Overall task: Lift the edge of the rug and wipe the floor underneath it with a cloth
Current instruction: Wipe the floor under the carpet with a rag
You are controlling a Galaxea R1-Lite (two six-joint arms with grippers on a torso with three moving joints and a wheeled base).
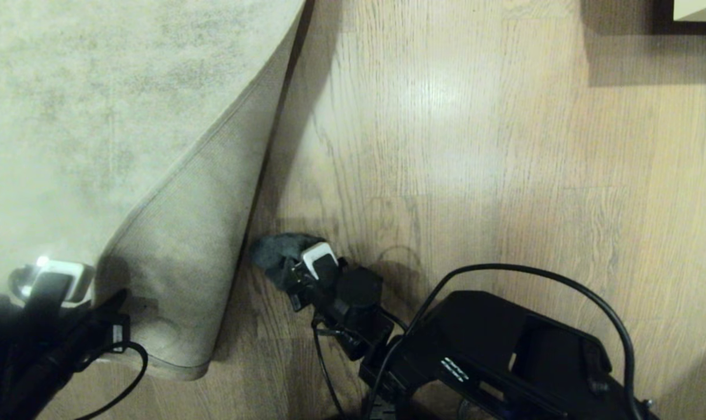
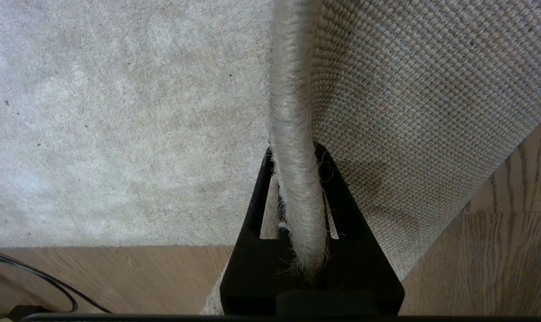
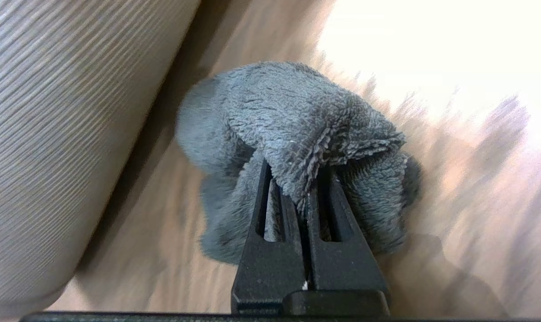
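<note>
The left gripper (image 2: 297, 179) is closed on the thin bound edge of the large pale beige-grey short-pile rug (image 1: 96, 116), and the woven edge runs straight out between its two black fingers (image 2: 342, 210). From that grip the corner of the rug is lifted and folded over, so its plain tan woven backing (image 1: 195, 233) faces up and hangs in a sloping flap that falls away from the left gripper toward the right one. The mottled pile side lies flat on the far side of the left gripper.

The right gripper (image 3: 297, 197) is shut tight on the small dark grey-teal fuzzy cloth (image 3: 297, 129), with its fingers (image 3: 333, 232) nearly touching and a fold of the fabric pinched between them. The rest of the cloth bunches out ahead of and around the fingertips in a soft lump. In the head view the cloth (image 1: 280, 254) sits at the tip of the right gripper (image 1: 297, 271), down on the light brown wood-grain plank floor (image 1: 475, 146), just beside the lower side of the raised rug flap. Whether the cloth actually touches the backing cannot be told; a dark strip of shadow lies between them in the right wrist view. The floor beyond the right gripper, away from the rug, carries a bright sheen.
</note>
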